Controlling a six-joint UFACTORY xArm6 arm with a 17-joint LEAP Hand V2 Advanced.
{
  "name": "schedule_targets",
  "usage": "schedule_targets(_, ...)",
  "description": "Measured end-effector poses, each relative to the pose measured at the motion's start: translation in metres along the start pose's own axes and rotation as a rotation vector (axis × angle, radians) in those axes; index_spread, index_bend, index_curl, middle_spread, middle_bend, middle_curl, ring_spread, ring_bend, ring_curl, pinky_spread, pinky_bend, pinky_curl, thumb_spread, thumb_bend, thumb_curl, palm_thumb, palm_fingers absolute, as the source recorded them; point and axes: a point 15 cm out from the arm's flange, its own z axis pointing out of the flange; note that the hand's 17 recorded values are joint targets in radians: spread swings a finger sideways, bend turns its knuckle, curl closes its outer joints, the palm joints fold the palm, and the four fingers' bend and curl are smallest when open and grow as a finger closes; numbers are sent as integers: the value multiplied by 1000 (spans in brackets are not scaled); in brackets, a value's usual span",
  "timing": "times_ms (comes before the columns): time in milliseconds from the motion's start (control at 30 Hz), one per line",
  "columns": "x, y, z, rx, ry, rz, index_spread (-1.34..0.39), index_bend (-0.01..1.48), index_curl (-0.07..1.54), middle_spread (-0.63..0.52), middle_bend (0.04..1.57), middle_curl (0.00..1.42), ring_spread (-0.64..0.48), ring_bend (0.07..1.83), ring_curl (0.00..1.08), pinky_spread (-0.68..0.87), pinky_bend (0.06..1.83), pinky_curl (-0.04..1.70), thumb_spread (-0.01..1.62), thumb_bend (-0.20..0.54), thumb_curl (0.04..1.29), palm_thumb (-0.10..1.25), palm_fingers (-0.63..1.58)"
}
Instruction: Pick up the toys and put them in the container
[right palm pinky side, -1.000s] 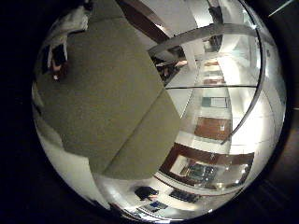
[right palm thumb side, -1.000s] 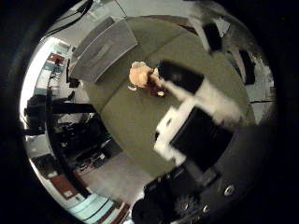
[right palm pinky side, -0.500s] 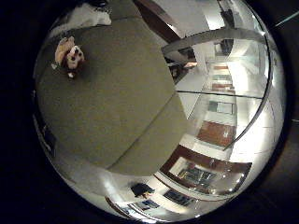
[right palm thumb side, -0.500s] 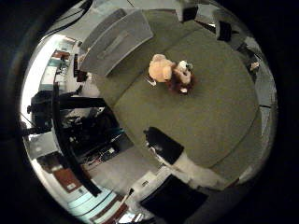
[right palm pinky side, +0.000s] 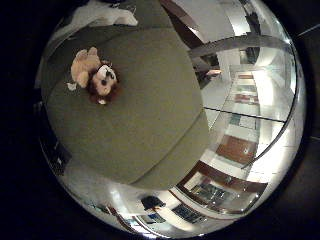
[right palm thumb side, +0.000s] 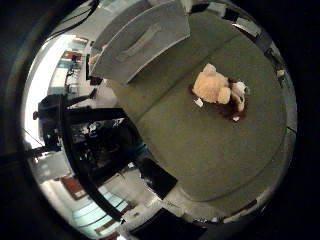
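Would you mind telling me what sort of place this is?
Probably an indoor lab or office: an olive-green table with a plush toy, a grey container, black equipment frames beside it, glass partitions beyond.

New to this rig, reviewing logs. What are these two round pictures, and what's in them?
Both come from wide-angle cameras on the palm of a robot hand mounted on an arm, one on the little finger side, one on the thumb side, looking out at what is below. You see a green table with one plush toy lying on it. The thumb side view also shows a grey container at the table's edge, apart from the toy. Nothing is held, and the fingers are not clearly visible.
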Motion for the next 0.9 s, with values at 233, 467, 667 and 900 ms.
schedule_targets(233, -22, 6, 21, -67, -71, 54, -319, 165, 324, -42, 271, 350, -15, 518, 251, 373, 969, -2, 1003, -27, 270, 318, 181)
schedule_targets(467, 3, 16, 29, -91, -68, 131, -305, 166, 308, -40, 265, 349, -2, 511, 244, 386, 956, -7, 988, -28, 276, 305, 178)
schedule_targets(667, 15, 19, 36, -109, -70, 164, -304, 166, 304, -40, 264, 349, -1, 508, 241, 387, 952, -7, 987, -28, 280, 303, 181)
schedule_targets(900, 23, 17, 50, -130, -79, 185, -304, 167, 300, -32, 259, 348, 5, 501, 236, 388, 942, -7, 986, -28, 280, 308, 189)
